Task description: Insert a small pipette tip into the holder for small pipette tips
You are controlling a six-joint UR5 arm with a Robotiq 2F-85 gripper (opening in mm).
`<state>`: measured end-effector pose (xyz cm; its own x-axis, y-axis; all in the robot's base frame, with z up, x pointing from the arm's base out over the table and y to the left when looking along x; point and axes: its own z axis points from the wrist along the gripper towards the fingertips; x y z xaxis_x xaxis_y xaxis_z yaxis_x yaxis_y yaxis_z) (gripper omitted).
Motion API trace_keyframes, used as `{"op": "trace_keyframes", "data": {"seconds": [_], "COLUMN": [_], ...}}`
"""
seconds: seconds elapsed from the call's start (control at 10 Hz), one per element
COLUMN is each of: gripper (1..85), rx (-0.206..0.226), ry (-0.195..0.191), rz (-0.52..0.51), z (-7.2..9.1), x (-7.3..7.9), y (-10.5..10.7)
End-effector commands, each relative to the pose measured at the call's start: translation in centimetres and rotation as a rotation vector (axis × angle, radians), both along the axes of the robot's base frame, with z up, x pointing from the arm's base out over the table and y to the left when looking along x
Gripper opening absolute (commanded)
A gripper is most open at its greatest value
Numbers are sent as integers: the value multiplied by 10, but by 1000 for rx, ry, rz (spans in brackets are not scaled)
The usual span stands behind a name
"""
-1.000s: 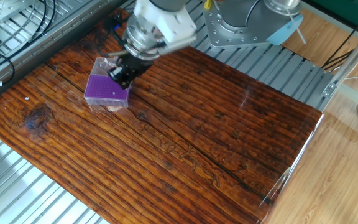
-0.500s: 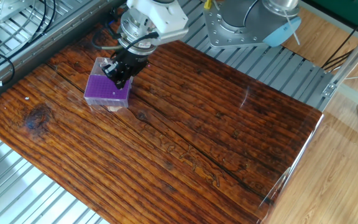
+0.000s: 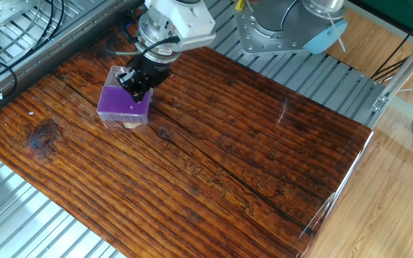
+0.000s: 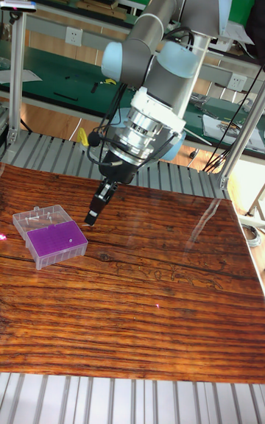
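The holder for small pipette tips [image 3: 122, 103] is a small clear box with a purple, hole-dotted top plate on the left part of the wooden table; its clear lid [image 4: 37, 215] lies open behind it. My gripper [image 3: 136, 89] hangs tilted just above the holder's far right corner. In the tall fixed view the gripper [image 4: 91, 219] sits a little right of the holder [image 4: 57, 237] and above the table. The dark fingers are pressed together. The small pipette tip is too small to make out between them.
The dark wooden table [image 3: 249, 158] sits on a ribbed metal base [image 3: 314, 68]. Black cables [image 3: 20, 43] lie at the back left. The arm's grey base [image 3: 278, 29] stands behind the table. Metal frame posts [image 4: 16, 63] rise at the sides.
Over the first half second the gripper shifted slightly left and back over the holder's corner and the wrist turned. Since then nothing has visibly moved.
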<state>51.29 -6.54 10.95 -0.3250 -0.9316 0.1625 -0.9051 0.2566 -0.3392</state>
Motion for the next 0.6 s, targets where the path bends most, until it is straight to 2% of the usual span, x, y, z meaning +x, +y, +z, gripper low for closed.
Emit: {"op": "trace_keyframes", "data": {"seconds": [0.0, 0.1, 0.2, 0.3, 0.5], "gripper": [10, 10, 10, 10, 10], "rx": [81, 87, 66, 63, 128], "ry": [-36, -50, -66, -82, -99], "rz": [-78, -83, -81, -90, -136], "z": [-1, 0, 2, 2, -3], "x": [4, 7, 8, 7, 5], "y": [13, 12, 0, -10, -21]}}
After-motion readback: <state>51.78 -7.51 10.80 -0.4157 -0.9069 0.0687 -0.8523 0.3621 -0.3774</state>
